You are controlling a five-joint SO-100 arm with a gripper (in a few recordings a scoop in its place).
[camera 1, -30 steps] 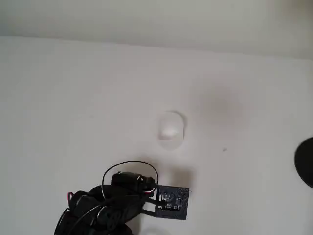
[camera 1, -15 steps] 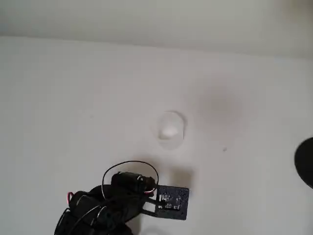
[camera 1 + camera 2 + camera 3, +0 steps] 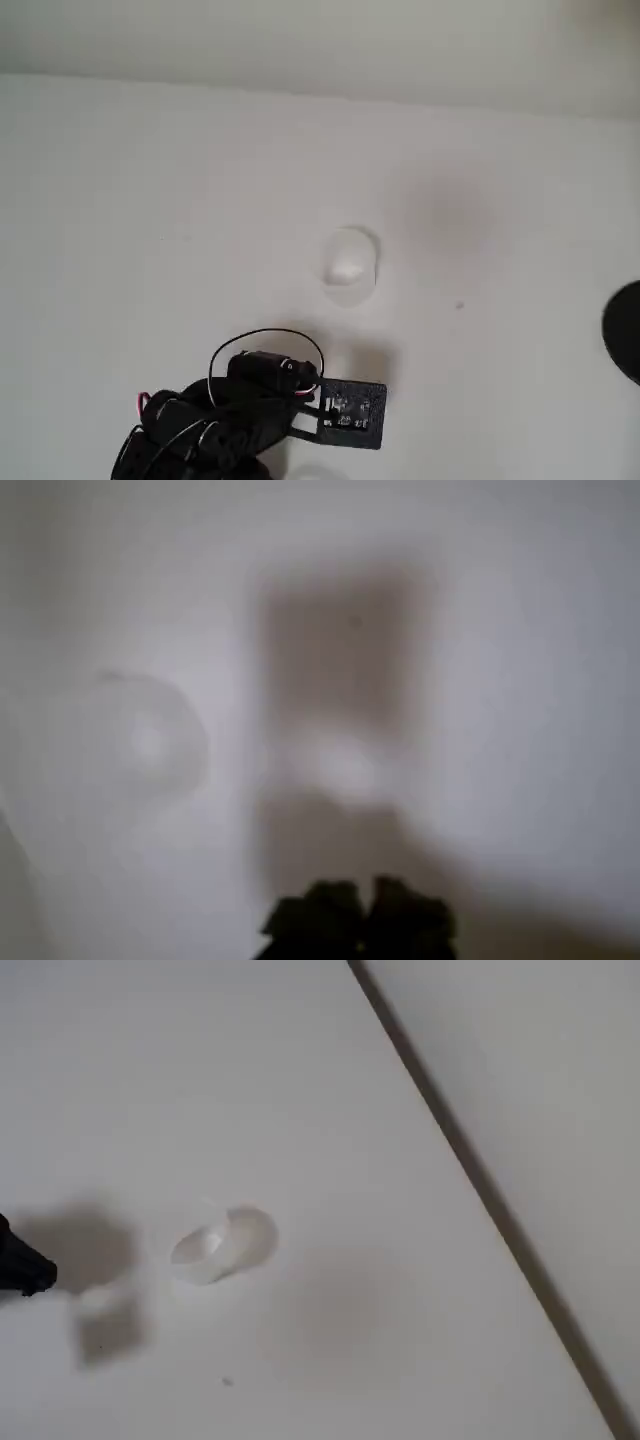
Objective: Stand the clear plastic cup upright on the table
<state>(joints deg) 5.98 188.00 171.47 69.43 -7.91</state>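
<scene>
The clear plastic cup lies on its side near the middle of the white table; it is faint, with a whitish base. The fixed view shows the cup tipped over, its length running left to right. In the wrist view it is a blurred round outline at the left. My gripper shows as two dark tips pressed together at the bottom edge, holding nothing, well short of the cup. The black arm sits at the bottom of the overhead view, below and left of the cup.
A black round object sits at the right edge of the overhead view. The table's far edge runs across the top, and in the fixed view the table edge slants down the right side. A dark fingertip pokes in at the left edge.
</scene>
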